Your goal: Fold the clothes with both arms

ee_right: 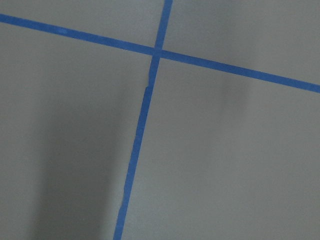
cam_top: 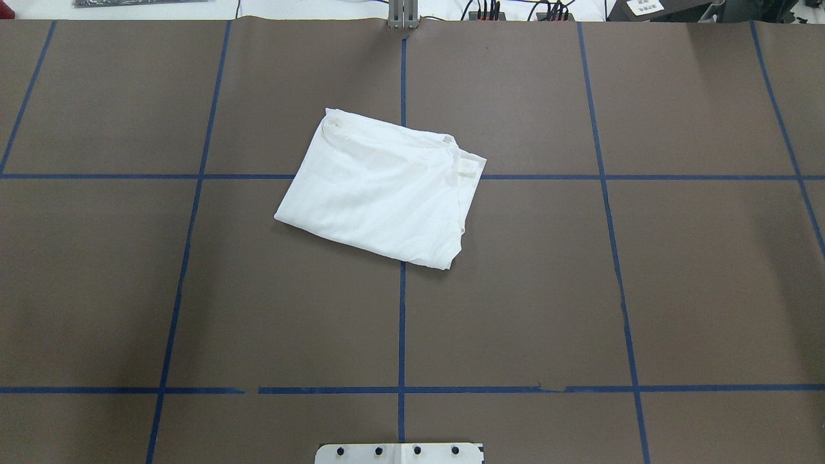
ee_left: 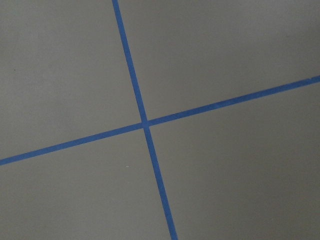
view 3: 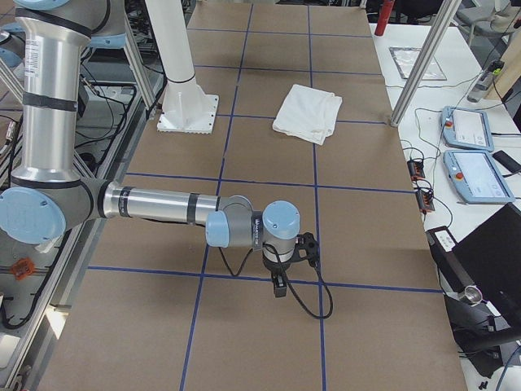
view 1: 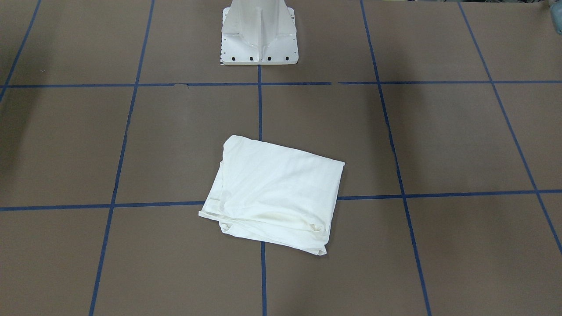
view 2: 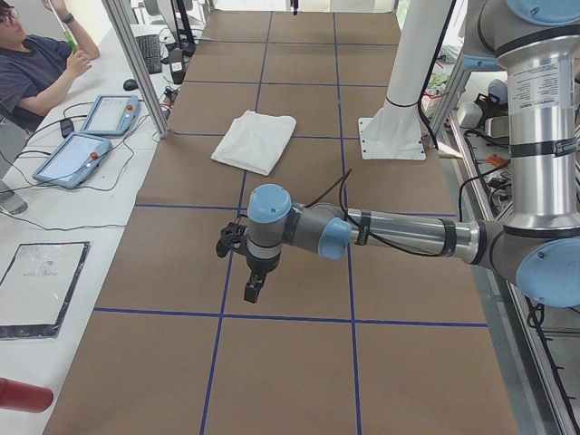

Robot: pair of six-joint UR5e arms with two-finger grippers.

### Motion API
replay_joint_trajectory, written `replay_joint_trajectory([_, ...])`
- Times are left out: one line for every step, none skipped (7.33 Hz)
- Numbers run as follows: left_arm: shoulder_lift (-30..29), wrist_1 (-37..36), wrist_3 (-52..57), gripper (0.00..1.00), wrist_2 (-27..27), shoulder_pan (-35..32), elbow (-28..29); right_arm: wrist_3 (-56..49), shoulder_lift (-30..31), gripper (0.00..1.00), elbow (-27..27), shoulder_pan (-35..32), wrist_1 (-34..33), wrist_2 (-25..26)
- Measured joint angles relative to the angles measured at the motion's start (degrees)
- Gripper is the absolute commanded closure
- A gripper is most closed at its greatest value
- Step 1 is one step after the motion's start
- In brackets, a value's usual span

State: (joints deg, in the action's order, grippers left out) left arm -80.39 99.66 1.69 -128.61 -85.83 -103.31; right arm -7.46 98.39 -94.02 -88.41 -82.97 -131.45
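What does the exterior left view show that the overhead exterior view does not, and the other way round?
Only the exterior left view shows the left arm, with the left gripper hanging above the table, a seated person and two tablets beside the table. Only the overhead view shows plainly the small fabric strip at the shirt's layered edge; no arm appears in it. Both show the folded white T-shirt lying on the brown table with blue tape lines, and the white pedestal base.
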Motion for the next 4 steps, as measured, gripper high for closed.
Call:
replay_joint_trajectory([0.09,-3.07,0.51,0.0,-1.3,-1.44,-0.3,-0.18,-0.55,0.0,-0.26,-0.83,-1.29,-0.16])
replay_joint_trajectory([-0.09,-5.9,0.68,0.0,-2.55,-2.24,-0.66,-0.51,-1.39,0.0,-0.79,-1.22,-3.52,-0.05])
replay_joint_trajectory([-0.06,-7.34,0.68,0.0,-3.11,-2.68,-1.06,-0.73,-1.69,0.0,-1.56,-1.39,-5.35,0.21])
replay_joint_trajectory([0.12,-7.88,0.59,0.0,-3.19,-2.87,-1.58,-0.83,-1.59,0.0,-2.04,-1.45,-6.19,0.29])
